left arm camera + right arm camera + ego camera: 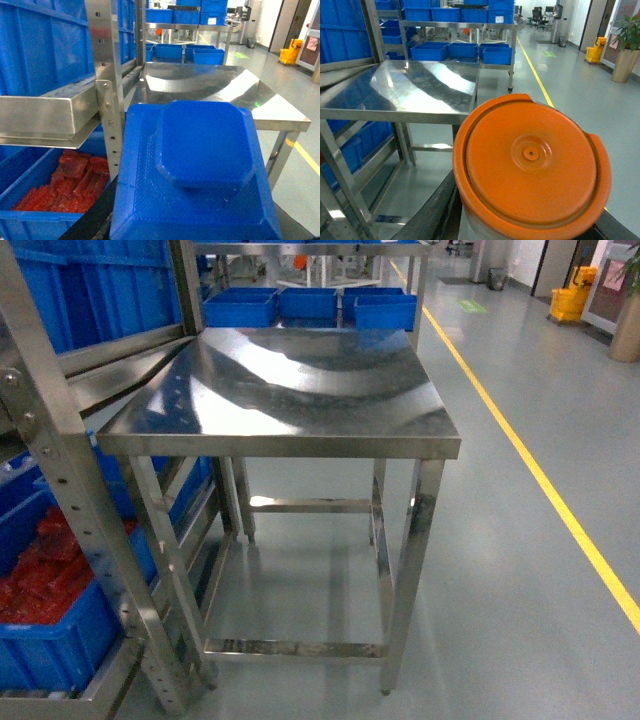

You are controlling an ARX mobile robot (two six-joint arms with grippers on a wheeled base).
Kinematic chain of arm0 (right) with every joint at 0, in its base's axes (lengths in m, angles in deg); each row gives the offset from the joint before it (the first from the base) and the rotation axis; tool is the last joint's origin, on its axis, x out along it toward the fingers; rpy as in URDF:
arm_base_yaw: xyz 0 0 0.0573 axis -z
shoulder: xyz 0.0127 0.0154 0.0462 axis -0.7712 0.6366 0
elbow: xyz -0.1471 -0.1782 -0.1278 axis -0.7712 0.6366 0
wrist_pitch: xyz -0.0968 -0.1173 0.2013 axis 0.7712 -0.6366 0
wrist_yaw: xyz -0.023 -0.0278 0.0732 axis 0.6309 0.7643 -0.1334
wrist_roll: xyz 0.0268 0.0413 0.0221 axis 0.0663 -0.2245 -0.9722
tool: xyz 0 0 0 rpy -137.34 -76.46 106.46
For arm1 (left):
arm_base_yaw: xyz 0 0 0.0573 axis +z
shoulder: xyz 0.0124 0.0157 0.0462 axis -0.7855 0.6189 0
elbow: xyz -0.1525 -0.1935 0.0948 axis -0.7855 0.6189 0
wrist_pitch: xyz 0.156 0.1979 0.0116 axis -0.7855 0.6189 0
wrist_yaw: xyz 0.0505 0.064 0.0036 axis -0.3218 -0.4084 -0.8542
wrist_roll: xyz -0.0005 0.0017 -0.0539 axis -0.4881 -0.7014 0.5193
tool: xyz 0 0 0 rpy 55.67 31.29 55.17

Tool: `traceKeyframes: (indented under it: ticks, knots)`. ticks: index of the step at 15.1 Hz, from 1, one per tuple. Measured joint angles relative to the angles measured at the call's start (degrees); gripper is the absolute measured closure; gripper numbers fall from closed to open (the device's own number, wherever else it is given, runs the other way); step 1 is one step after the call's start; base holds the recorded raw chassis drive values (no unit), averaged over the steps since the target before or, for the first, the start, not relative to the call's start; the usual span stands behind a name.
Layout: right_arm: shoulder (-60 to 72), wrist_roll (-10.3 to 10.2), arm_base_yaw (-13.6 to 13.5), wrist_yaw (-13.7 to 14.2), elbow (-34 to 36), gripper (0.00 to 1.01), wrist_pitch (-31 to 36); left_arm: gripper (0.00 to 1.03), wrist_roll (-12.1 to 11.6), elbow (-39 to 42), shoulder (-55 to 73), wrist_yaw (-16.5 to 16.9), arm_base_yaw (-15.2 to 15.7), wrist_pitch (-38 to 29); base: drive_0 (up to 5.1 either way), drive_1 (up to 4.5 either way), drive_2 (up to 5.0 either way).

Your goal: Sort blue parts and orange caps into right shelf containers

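A blue part (200, 165) fills the left wrist view; an orange cap (532, 160) fills the right. The steel bench (290, 390) stands ahead. Both tools' jaws are most likely closed on these parts.

One steel tabletop (300, 380) stands in the middle of the floor. Beyond its far edge sit three blue crates (310, 304) in a row. One slotted steel rack (60, 470) rises at the left, and low in it one blue crate (50, 640) holds a heap of red pieces (40, 570), too jumbled to count. One blue part (195, 165) fills the left wrist view; one orange cap (532, 160) fills the right wrist view. One yellow line (540, 480) runs along the floor, and one yellow mop bucket (570, 302) stands far off.
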Motion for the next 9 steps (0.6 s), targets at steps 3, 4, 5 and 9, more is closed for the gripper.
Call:
traceKeyframes:
  ticks: [3, 4, 5, 9]
  knots:
    - [0.00, 0.00, 0.00, 0.00, 0.00, 0.57, 0.02, 0.59, 0.00, 0.00, 0.00, -0.02, 0.00, -0.02, -4.7, 1.56, 3.5]
    - [0.00, 0.00, 0.00, 0.00, 0.00, 0.57, -0.02, 0.59, 0.00, 0.00, 0.00, -0.02, 0.00, 0.00, -4.8, 1.45, 3.4]
    - [0.00, 0.02, 0.00, -0.04, 0.00, 0.57, 0.02, 0.59, 0.00, 0.00, 0.00, -0.02, 0.00, -0.09, -4.9, 1.37, 3.3]
    - [0.00, 0.00, 0.00, -0.02, 0.00, 0.57, -0.04, 0.59, 0.00, 0.00, 0.00, -0.04, 0.00, 0.02, -4.9, 1.38, 3.3]
